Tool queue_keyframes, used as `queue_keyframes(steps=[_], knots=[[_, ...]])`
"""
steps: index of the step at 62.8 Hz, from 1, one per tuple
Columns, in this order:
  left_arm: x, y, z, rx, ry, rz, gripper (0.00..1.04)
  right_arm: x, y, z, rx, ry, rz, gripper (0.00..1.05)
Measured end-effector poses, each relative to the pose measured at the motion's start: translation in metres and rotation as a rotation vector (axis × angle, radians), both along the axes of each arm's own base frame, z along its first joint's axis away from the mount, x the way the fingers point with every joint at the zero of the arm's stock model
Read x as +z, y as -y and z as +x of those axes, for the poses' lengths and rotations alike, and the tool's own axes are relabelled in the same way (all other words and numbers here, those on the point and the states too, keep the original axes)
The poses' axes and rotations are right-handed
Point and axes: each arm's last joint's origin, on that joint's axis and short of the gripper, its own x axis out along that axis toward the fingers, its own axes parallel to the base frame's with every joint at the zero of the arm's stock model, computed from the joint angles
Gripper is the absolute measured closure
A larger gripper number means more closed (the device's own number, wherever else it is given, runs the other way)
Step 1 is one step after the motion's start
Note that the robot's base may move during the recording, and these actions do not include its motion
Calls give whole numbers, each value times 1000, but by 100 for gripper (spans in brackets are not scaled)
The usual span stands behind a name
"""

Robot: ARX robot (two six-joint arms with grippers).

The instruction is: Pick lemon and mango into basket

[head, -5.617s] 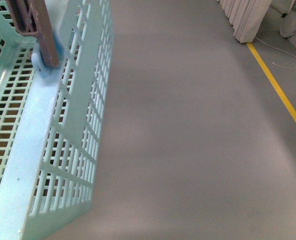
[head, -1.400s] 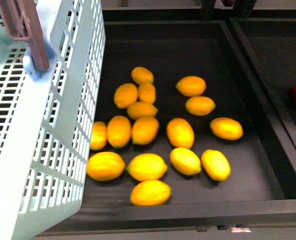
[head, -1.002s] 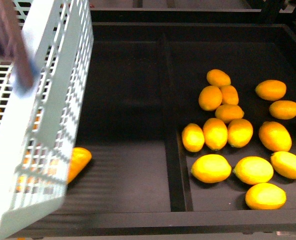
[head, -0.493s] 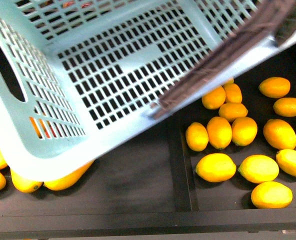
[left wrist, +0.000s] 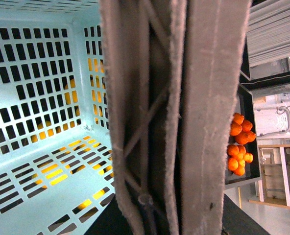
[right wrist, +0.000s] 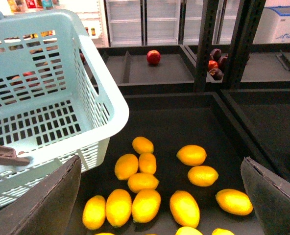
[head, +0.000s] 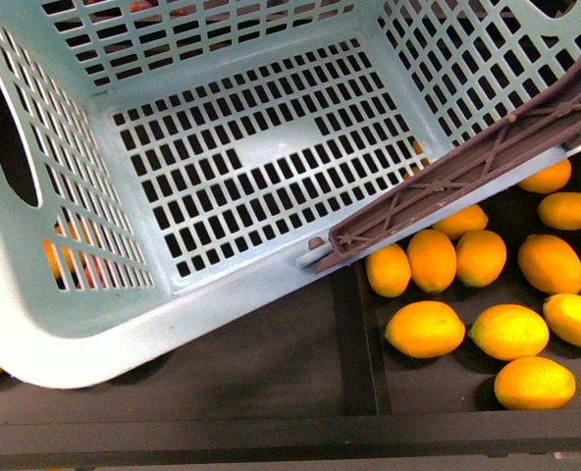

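The light blue-green basket (head: pixel 241 157) fills most of the front view, tilted with its bare slotted floor facing me. My left gripper is shut on its brown handle (left wrist: pixel 208 122), which hides the fingers in the left wrist view. Several lemons (head: pixel 425 329) lie in the black bin at the right, and they show again as lemons (right wrist: pixel 184 208) in the right wrist view. My right gripper (right wrist: pixel 157 205) hangs open above them, holding nothing. Orange-yellow fruit (head: pixel 60 260) shows through the basket's slots; I cannot tell whether it is the mango.
A black divider (head: pixel 354 334) separates the lemon bin from the bin under the basket. Farther back are a red fruit (right wrist: pixel 154 57), dark red fruits (right wrist: pixel 214 63) and black shelf posts (right wrist: pixel 206 44). A tray of oranges (left wrist: pixel 239 147) shows past the handle.
The view swung from bare floor to the fruit bins. The basket came from the left edge across the middle and now covers the left bin's fruit, its handle lying over the lemons.
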Motion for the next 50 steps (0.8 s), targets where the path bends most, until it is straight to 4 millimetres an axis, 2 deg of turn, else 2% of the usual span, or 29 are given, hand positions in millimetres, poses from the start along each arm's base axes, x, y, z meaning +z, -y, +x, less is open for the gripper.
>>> queue_keyframes(steps=[4, 7, 11, 14, 22, 28, 31, 34, 38, 44, 50], knots=[[0, 0, 0, -4, -1, -2, 87, -1, 0, 1, 12, -33, 9, 9], [0, 0, 0, -5, -2, -3, 87, 0, 4, 2, 40, -241, 51, 9], [0, 0, 0, -4, -2, -1, 87, 4, 15, 11, 9, -402, 101, 9], [1, 1, -1, -9, 2, 0, 87, 9, 28, 20, -50, -433, 119, 9], [1, 1, 0, -9, -2, -4, 87, 28, 76, 55, -232, -404, 83, 9], [1, 0, 1, 3, 4, 3, 87, 29, 104, 87, -289, -413, 2, 9], [1, 0, 1, 2, 6, 5, 87, 20, 120, 112, -281, -447, -70, 9], [1, 0, 0, -1, 5, 3, 87, 11, 129, 129, -260, -481, -125, 9], [1, 0, 0, -7, 2, 0, 87, -13, 142, 160, -198, -556, -210, 9], [1, 0, 0, -10, 1, -1, 87, -42, 149, 186, -86, -660, -263, 9], [1, 0, 0, -7, 2, 0, 87, -84, 150, 219, 113, -808, -261, 9]])
